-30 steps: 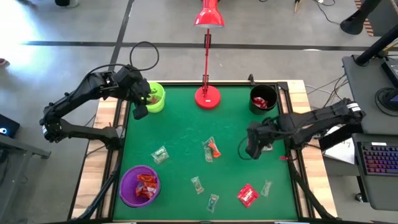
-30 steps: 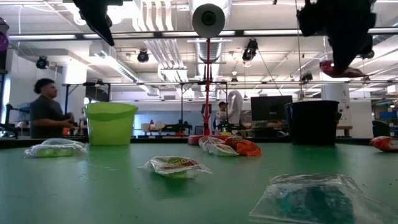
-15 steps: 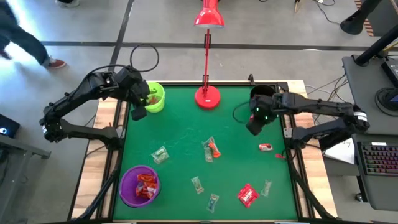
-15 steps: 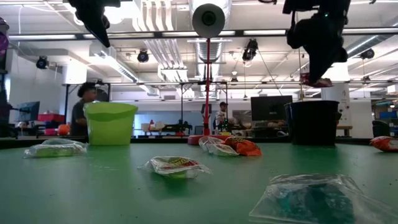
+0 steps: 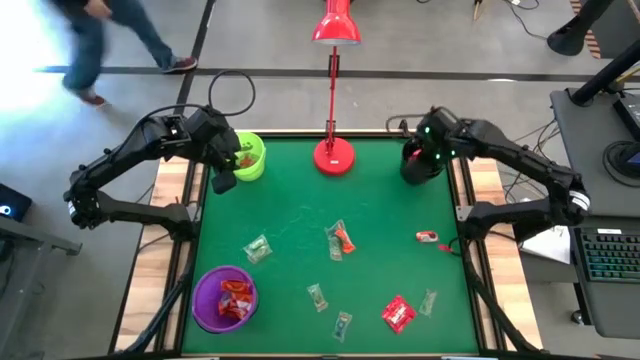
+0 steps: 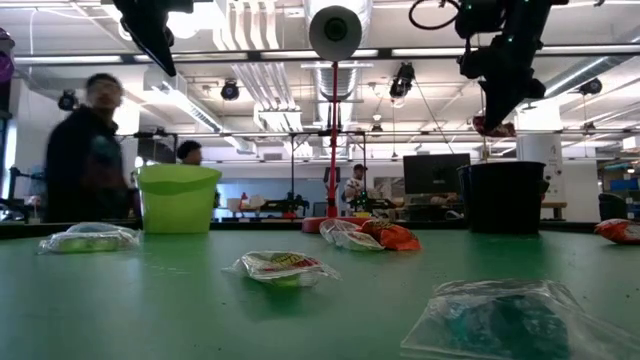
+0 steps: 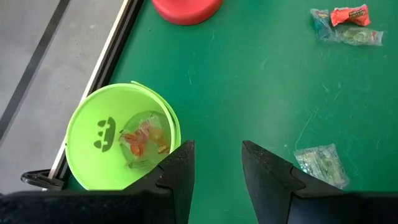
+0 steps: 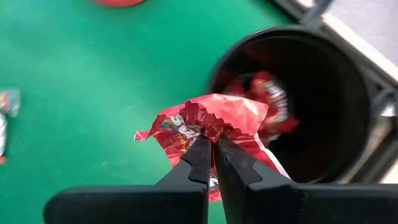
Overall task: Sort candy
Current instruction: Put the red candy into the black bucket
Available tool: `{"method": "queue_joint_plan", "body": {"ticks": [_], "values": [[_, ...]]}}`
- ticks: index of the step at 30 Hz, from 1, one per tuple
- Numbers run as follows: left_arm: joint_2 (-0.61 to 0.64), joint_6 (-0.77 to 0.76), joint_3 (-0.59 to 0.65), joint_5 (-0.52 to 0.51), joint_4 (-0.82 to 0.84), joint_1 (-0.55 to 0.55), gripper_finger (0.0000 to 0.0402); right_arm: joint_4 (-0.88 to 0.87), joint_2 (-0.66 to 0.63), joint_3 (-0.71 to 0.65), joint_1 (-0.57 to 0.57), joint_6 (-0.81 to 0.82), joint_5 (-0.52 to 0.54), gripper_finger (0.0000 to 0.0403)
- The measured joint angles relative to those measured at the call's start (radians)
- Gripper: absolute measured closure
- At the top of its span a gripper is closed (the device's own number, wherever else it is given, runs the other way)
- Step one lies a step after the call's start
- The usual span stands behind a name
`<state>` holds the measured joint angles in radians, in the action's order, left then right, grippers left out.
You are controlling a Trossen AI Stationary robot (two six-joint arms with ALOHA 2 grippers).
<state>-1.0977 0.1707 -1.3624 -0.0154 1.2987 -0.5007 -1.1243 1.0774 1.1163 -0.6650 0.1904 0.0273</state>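
My right gripper [image 5: 420,166] is at the table's far right, over the near-left rim of the black cup [image 8: 323,93], and is shut on a red candy [image 8: 211,118]. That candy also shows above the cup in the low view [image 6: 496,125]. More red candy lies inside the cup. My left gripper [image 7: 214,168] is open and empty, up in the air beside the lime-green cup [image 5: 248,157], which holds a clear candy [image 7: 144,138]. Several candies lie flat on the green mat, among them a clear greenish one [image 5: 257,249], an orange one [image 5: 343,238] and a red one [image 5: 397,313]. My right gripper pinches the red candy's crinkled wrapper [image 8: 202,129] between its two fingertips. The fingers come from above and point down. The candy is lifted clear and spreads out below the fingertips, above the black cup's rim.
A purple cup [image 5: 208,290] with red candy stands at the near left. The red desk lamp's base [image 5: 333,156] stands at the far middle, between the two far cups. A small red candy [image 5: 427,237] lies near the right edge. A person walks past beyond the far left corner.
My right gripper has risen from the mat at the table's right and gone toward the far edge, carrying the red candy clear of the table until it is over the black cup. The small red candy lies where the gripper stood.
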Motion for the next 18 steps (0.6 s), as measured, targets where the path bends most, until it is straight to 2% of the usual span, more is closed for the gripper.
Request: {"method": "queue_joint_plan", "body": {"ticks": [7, 12, 18], "values": [[0.000, -0.007, 0.000, -0.007, -0.011, 0.000, 0.0286, 0.002, 0.053, 0.044, -0.171, -0.129, 0.000, 0.0394], [0.000, -0.036, 0.000, -0.088, -0.026, 0.000, 0.0286, 0.001, 0.106, 0.050, -0.245, -0.175, -0.003, 0.0394], [0.000, -0.084, 0.000, -0.217, -0.030, -0.001, 0.0286, 0.001, 0.158, 0.058, -0.259, -0.194, -0.009, 0.0394]]}}
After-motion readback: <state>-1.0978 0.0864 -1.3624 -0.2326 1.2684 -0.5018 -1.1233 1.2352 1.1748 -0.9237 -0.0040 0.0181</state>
